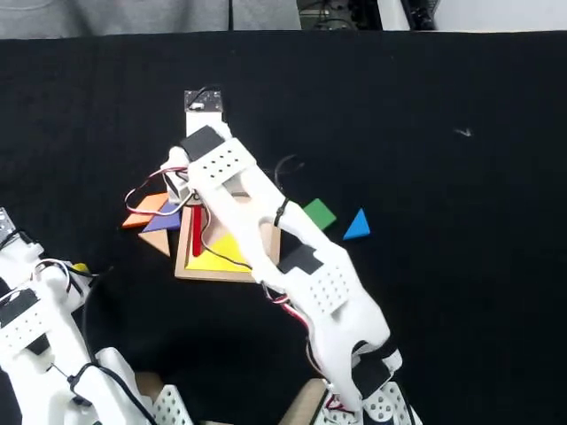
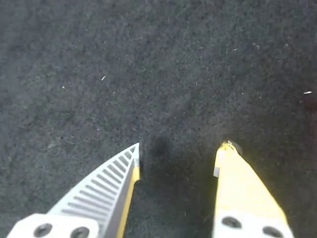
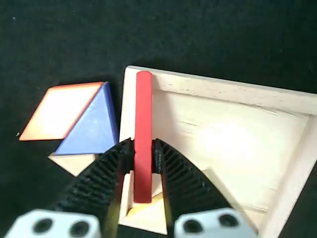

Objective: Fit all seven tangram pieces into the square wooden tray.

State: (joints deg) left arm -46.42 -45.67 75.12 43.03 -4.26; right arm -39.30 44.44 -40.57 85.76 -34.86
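At the far left we see the left gripper (image 2: 181, 153) low over the bare black surface (image 2: 148, 59), its fingers (image 2: 116, 178) spread wide and holding nothing; this arm sits well apart from the tray. Moving right, three loose pieces lie together just outside the tray's left wall: an orange parallelogram (image 3: 59, 111); a dark blue triangle (image 3: 91, 126) touching it; a pale tan piece (image 3: 74, 161) on the side nearer the arms.

Next comes the square wooden tray (image 3: 223, 94), with a yellow piece (image 1: 226, 252) lying inside. The right gripper (image 3: 143, 144) hangs over the tray's left wall; its black fingers (image 3: 114, 163) are narrow, clamped on the red piece (image 3: 143, 99). That piece stands on edge between them; its long axis runs parallel to the left wall, right against the wall's inner side.

We judge the coming move turns on this: the bare tray floor lies to the right of the fingers, so the red piece must tip flat that way; the right arm is plainly the nearer one.

Furthest right, a green square (image 1: 319, 212) and a light blue triangle (image 1: 357, 226) rest on the surface outside the tray, near each other but apart.
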